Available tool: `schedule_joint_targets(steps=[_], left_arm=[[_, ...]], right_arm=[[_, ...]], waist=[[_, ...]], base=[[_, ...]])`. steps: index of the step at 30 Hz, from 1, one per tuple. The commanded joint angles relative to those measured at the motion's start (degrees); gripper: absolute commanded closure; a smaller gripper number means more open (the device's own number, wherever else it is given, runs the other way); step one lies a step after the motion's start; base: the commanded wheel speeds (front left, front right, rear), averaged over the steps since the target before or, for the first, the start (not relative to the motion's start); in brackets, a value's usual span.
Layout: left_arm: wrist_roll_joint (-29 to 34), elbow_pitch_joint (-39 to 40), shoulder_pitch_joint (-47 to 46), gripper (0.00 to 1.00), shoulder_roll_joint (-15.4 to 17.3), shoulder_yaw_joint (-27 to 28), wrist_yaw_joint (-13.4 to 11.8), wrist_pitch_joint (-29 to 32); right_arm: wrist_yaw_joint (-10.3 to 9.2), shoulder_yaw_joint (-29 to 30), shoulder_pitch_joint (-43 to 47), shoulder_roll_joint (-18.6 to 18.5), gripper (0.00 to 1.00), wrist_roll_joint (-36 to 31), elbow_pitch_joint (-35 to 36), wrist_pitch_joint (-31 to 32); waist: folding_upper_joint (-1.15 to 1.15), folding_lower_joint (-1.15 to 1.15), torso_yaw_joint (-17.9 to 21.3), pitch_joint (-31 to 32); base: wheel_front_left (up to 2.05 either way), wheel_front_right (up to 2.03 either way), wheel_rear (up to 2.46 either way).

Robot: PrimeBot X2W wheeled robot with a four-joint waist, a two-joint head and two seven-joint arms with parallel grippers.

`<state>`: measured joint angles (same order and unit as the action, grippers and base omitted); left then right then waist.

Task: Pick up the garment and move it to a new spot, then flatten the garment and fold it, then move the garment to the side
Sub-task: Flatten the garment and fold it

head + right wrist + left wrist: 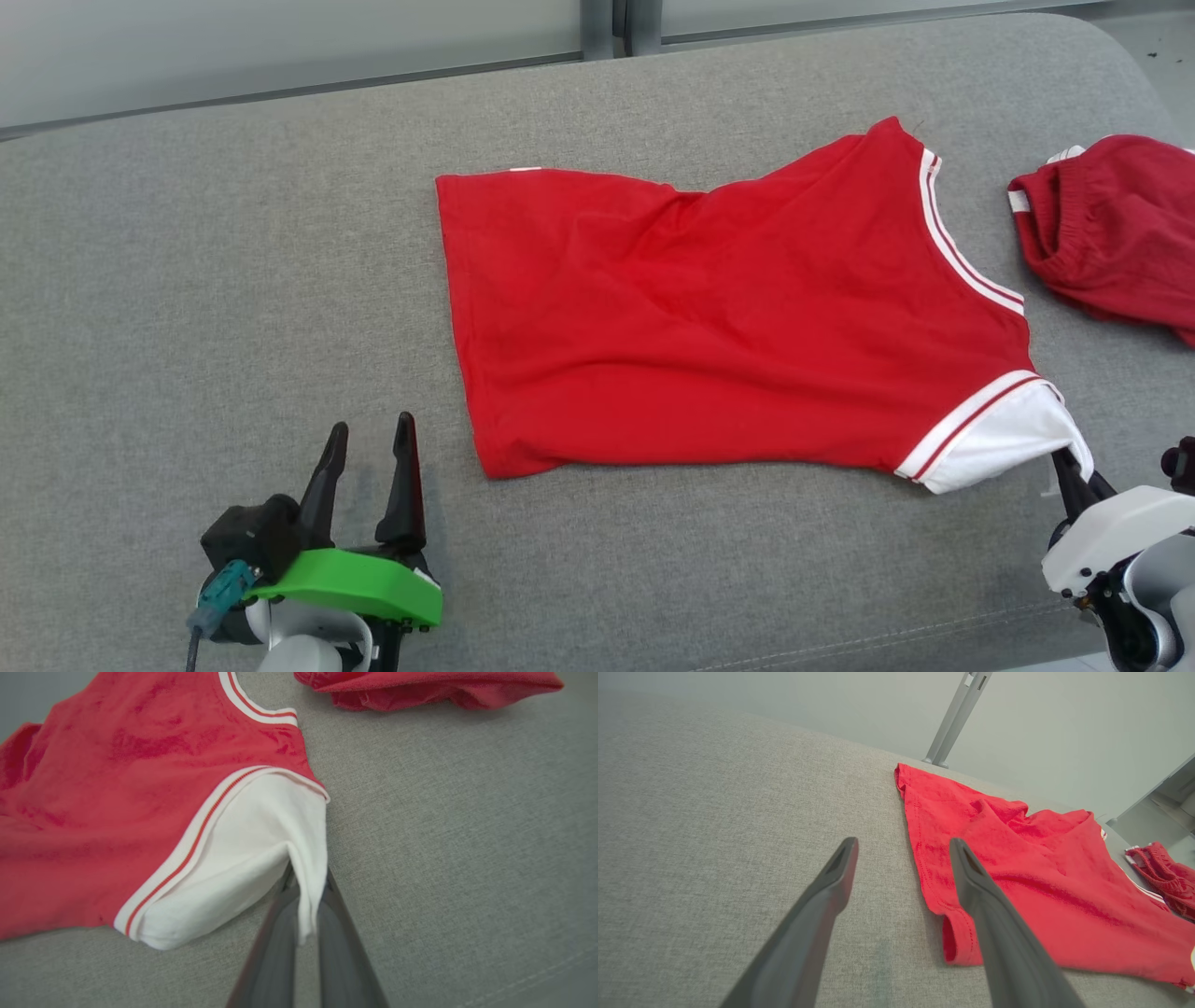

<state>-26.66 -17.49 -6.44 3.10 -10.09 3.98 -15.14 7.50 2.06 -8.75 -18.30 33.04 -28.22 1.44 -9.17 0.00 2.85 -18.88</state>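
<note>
The garment (728, 317) is a red shirt with white sleeves and striped trim, lying spread on a grey cushion. My right gripper (1064, 462) is at its lower right corner, shut on the edge of the white sleeve (261, 858); in the right wrist view the cloth is pinched between the two fingers (336, 933). My left gripper (369, 443) hovers open above the cushion just left of the shirt's lower left corner (957, 942), with nothing between its fingers (831, 891).
A second red piece with an elastic waistband (1116, 224) lies at the far right of the grey cushion (233, 308). A pale wall and a grey metal post (957, 714) stand behind the cushion. The cushion's front seam (537, 970) runs near the right gripper.
</note>
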Motion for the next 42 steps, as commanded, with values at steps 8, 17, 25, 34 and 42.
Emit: schedule_joint_targets(steps=[8,17,25,34,42], left_arm=[[-0.3,-5.3,-6.9,0.00,0.7,-2.2,1.6,1.8],[-2.2,-15.6,-18.4,0.00,1.8,-3.2,2.8,5.7],[-3.0,-27.8,-30.2,0.00,3.9,-2.3,1.9,9.0],[-1.6,-39.4,-38.1,0.00,5.2,-3.7,1.9,9.6],[-1.7,-44.9,-40.2,0.81,2.9,-6.9,3.3,11.7]], right_arm=[[-0.02,1.1,-2.8,0.6,0.00,-3.5,-2.6,-3.7],[0.00,1.9,-3.6,-0.7,0.00,-5.1,3.8,-7.0],[-0.01,-1.1,-4.5,0.5,0.00,-5.8,12.1,-7.6],[-0.01,-3.0,-4.8,0.2,0.00,-6.2,17.1,-7.0],[-0.01,-3.4,-4.6,0.8,0.00,-7.0,19.0,-6.6]], waist=[[0.00,0.00,1.1,-0.3],[0.00,0.00,5.7,-2.5],[0.00,0.00,9.6,-7.7],[0.00,0.00,11.5,-10.7],[0.00,0.00,11.4,-10.6]], base=[[0.00,0.00,0.00],[0.00,0.00,0.00],[0.00,0.00,0.00],[0.00,0.00,0.00],[0.00,0.00,0.00]])
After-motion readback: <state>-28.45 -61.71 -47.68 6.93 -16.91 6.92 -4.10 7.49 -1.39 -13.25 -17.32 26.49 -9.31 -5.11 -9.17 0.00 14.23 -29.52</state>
